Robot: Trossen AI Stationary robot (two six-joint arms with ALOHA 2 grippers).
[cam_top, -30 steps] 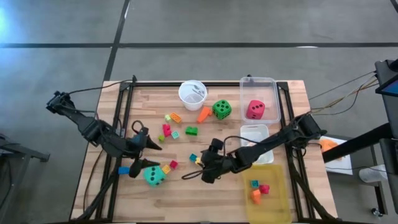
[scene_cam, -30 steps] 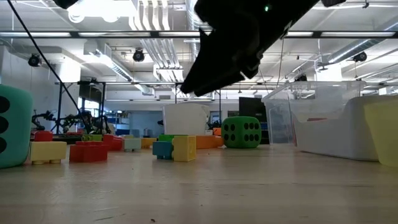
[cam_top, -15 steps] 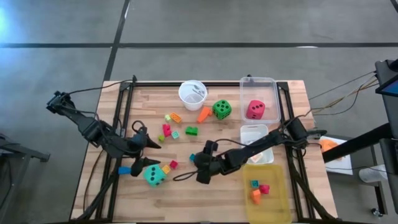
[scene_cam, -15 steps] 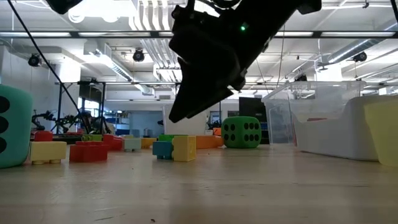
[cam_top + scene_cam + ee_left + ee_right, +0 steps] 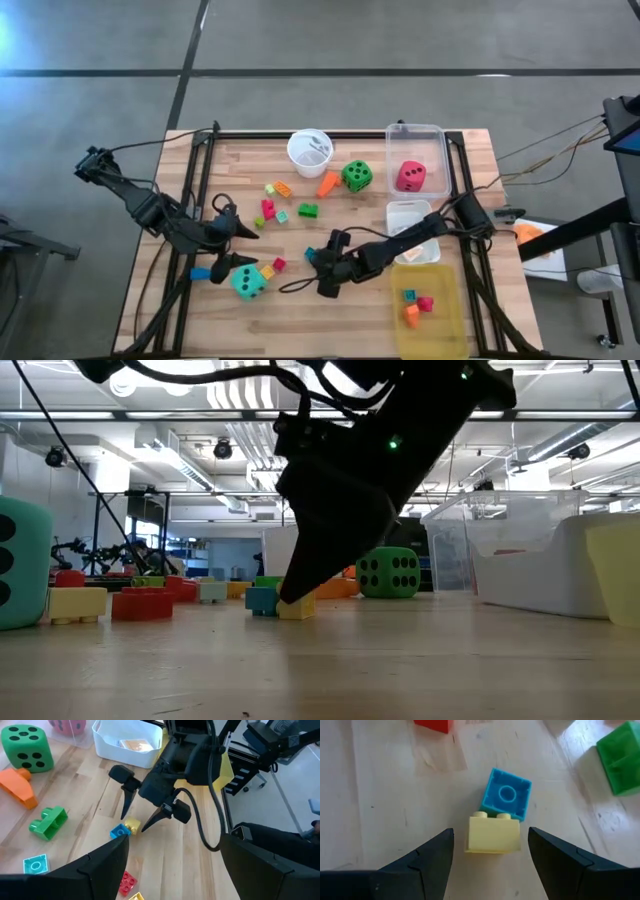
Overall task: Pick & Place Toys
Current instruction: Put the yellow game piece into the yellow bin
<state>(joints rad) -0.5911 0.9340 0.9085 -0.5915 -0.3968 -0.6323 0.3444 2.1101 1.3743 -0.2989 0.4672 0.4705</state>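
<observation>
Now dropped lower, right gripper (image 5: 492, 851) spread wide around yellow block (image 5: 493, 834) touching blue block (image 5: 506, 799); grab probably next. Left gripper (image 5: 240, 246) parked, open.

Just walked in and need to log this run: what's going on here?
The right gripper is down over a yellow block that touches a blue block mid-table, fingers open either side of it, nothing gripped yet. The left gripper waits, open, near the teal die. A few blocks already lie in the yellow bin; the red-pink die sits in the clear bin.
</observation>
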